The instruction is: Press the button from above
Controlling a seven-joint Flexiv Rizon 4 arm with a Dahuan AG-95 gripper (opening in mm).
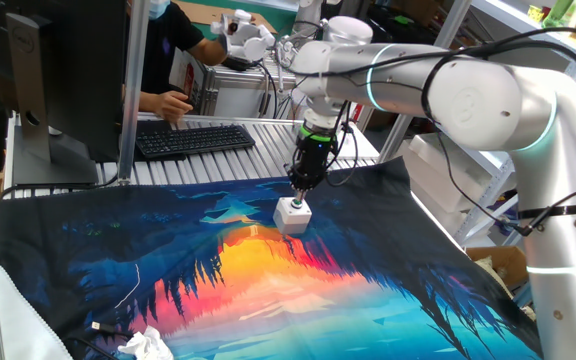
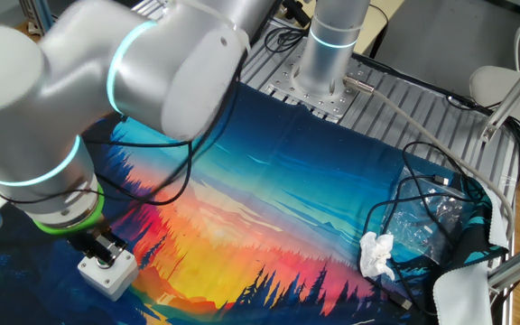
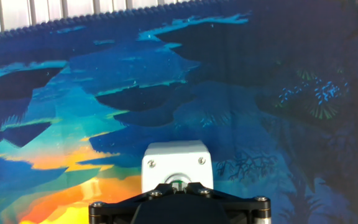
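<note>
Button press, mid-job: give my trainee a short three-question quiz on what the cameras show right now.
1. True or false: the pincer stands directly over the button, pointing down at it.
2. Multiple choice: what does the button sit on? A) bare metal slats B) a printed sunset-forest cloth C) the keyboard
3. Fill in: in the other fixed view, the crumpled white tissue lies beside a tangle of black ____.

Key:
1. True. In the hand view the pincer covers the cap on the white box; its fingers are shut.
2. B, the cloth.
3. Cables.
</note>
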